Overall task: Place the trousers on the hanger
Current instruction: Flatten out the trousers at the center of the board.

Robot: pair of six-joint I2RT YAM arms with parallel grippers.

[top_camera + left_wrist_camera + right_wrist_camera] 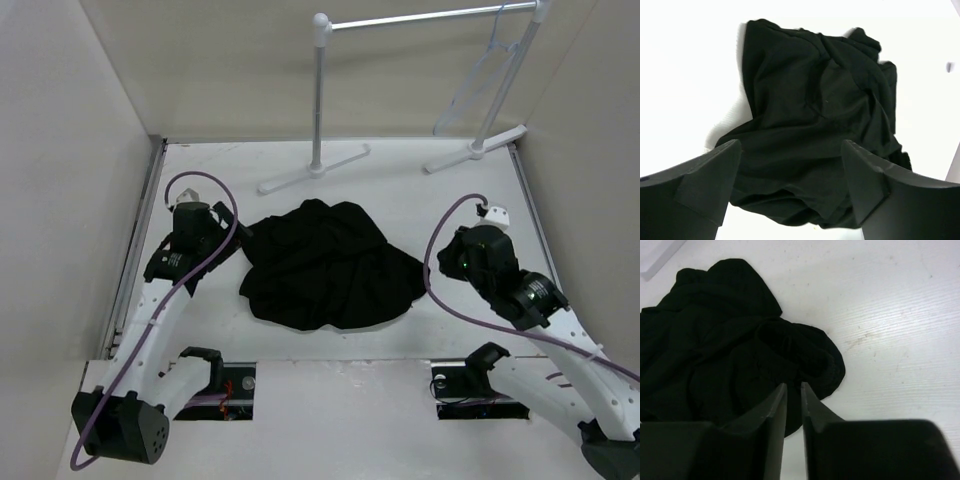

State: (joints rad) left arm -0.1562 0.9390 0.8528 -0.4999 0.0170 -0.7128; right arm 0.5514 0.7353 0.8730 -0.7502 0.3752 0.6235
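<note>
So, crumpled black soft-fabric trousers (325, 265) heaped just ahead of both fingertips, ungripped; left gripper (790, 148) spread wide, empty, likely lining up grab; right gripper (794, 388) nearly pinched closed, empty; thin pale triangular hanger (478, 85) on white tube rack (420, 18), well beyond.

- Top view: bright, even, diffuse light. The table (420, 200) is white without glare. Shadows are faint and soft-edged at the rack (318, 100) feet and along the near edge of the trousers (330, 265).
- The trousers read as a near-black mass with folds barely legible. The hanger (480, 80) is thin and pale, with low contrast against the wall. Focus is sharp throughout.
- Left wrist view: the table is blown out to flat white, with no texture. A soft grey shadow lies at the trousers' left side, and the folds are readable. The left fingers (695, 190) are close to the lens, dark and soft-edged.
- Right wrist view: dimmer. The table is grey-white, with streaks and specks visible. The trousers are underexposed and most folds are lost. The right fingers (765, 420) are out of focus, with a pale sheen on their inner edges.
</note>
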